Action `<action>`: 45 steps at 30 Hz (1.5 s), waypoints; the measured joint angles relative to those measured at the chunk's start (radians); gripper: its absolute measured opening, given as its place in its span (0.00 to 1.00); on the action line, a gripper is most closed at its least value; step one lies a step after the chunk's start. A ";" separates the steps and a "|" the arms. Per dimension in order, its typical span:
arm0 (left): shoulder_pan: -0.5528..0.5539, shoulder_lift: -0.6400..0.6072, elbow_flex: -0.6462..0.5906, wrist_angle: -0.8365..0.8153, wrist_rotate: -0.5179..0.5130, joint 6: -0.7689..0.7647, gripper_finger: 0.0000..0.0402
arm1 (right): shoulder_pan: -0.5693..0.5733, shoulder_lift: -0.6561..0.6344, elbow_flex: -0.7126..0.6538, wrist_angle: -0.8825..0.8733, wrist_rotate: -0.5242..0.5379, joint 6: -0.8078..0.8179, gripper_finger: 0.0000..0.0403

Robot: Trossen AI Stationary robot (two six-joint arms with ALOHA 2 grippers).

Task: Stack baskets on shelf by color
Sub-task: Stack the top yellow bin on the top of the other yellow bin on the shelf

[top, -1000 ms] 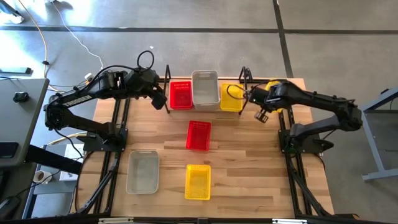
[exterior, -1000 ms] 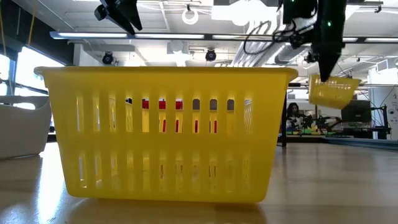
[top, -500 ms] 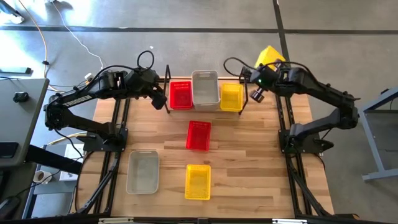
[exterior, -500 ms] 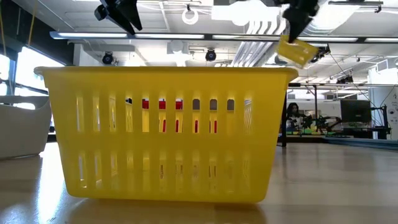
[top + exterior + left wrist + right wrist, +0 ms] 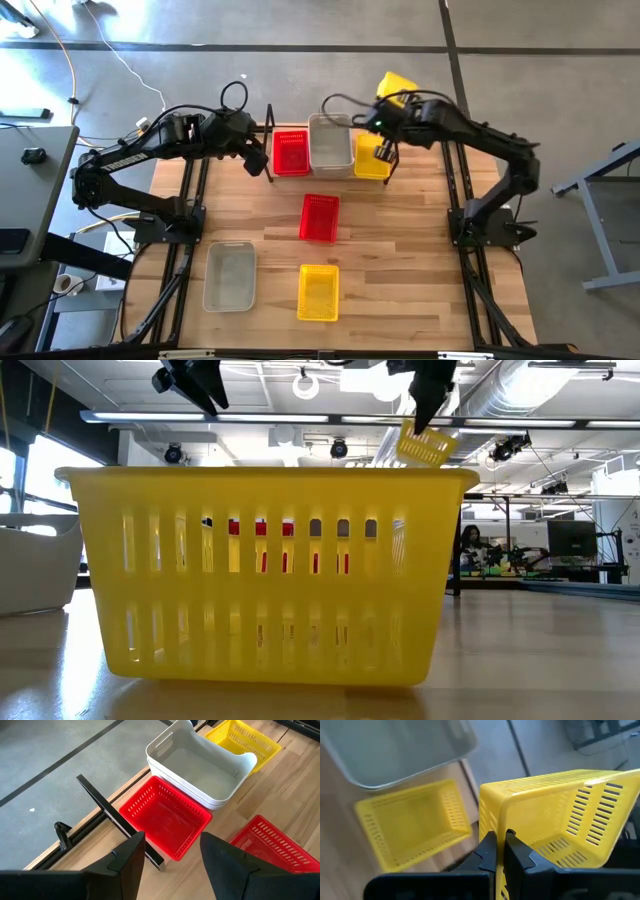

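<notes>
My right gripper [image 5: 386, 110] is shut on a yellow mesh basket [image 5: 397, 85], carried in the air over the shelf's right part; the low view shows this basket [image 5: 425, 448] hanging tilted below the gripper [image 5: 430, 405]. On the shelf [image 5: 115, 817] stand a red basket [image 5: 291, 152], stacked clear-grey baskets [image 5: 330, 143] and a yellow basket [image 5: 372, 158]. My left gripper [image 5: 258, 158] waits open beside the red basket [image 5: 165, 817]. A red basket [image 5: 320, 218], a yellow basket [image 5: 318, 292] and a clear-grey basket [image 5: 230, 276] rest on the tabletop. My right gripper pinches the yellow basket's side wall at its rim [image 5: 498, 817], near a corner, one finger [image 5: 487, 851] on each face of the wall. The basket is lifted clear and hangs tilted, its open side turned sideways.
The black rod posts of the shelf [image 5: 269, 125] stand at its ends. In the low view the near yellow basket [image 5: 265, 575] fills the foreground and hides most of the table. Bare wood lies to the right of the loose baskets [image 5: 420, 260].
My right gripper has carried the yellow basket up from the shelf's right end, first toward the far edge, then toward the left, to a place above the shelf's yellow basket. The held basket has tipped on the way. My left arm has kept still.
</notes>
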 joint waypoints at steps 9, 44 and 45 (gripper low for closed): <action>0.000 0.000 0.000 0.000 0.000 0.000 0.45 | 0.078 0.137 0.042 -0.063 -0.108 0.059 0.00; -0.001 0.000 0.000 -0.001 0.014 0.002 0.45 | 0.086 0.357 0.039 -0.130 -0.238 0.040 0.00; -0.001 0.000 0.000 -0.001 0.014 0.002 0.45 | 0.081 0.363 0.039 -0.132 -0.236 0.041 0.00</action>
